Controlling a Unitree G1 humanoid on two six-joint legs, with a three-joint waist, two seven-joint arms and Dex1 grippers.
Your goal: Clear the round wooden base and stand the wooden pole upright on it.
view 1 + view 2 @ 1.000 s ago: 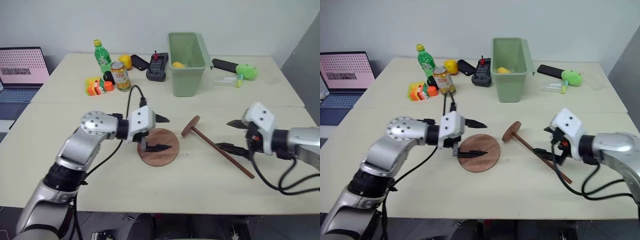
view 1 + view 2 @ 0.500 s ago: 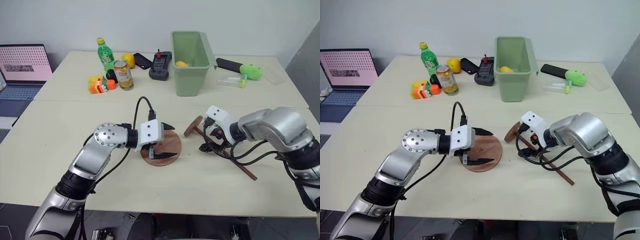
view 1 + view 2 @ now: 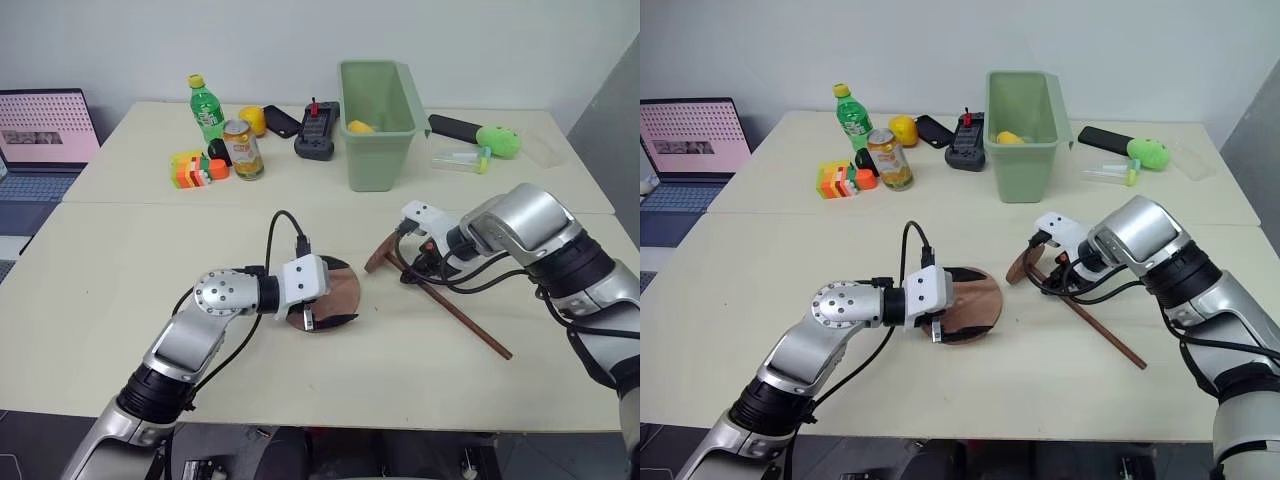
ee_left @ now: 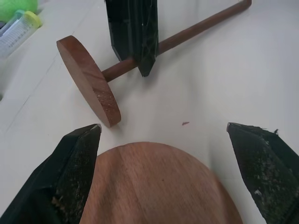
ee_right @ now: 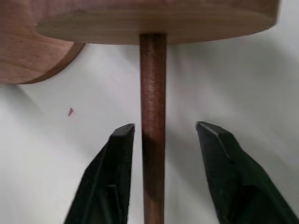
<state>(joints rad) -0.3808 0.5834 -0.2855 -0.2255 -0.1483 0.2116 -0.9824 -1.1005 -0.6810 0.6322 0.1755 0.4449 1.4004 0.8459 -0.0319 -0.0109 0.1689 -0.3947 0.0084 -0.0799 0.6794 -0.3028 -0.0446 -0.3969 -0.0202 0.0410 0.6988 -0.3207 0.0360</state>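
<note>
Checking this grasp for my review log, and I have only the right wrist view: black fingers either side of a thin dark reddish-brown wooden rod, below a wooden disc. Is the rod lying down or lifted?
Observer: Lying down. The wooden pole lies slanted on the table, and the right gripper is over it near its disc end.
Operator: Where is the other arm?
Observer: The left gripper sits low over the flat round reddish-brown wooden base. Its fingers are open, with the base's rim between them.
Operator: Do the base and the pole touch?
Observer: No. The left wrist view shows a strip of table between the base and the pole's disc.
</note>
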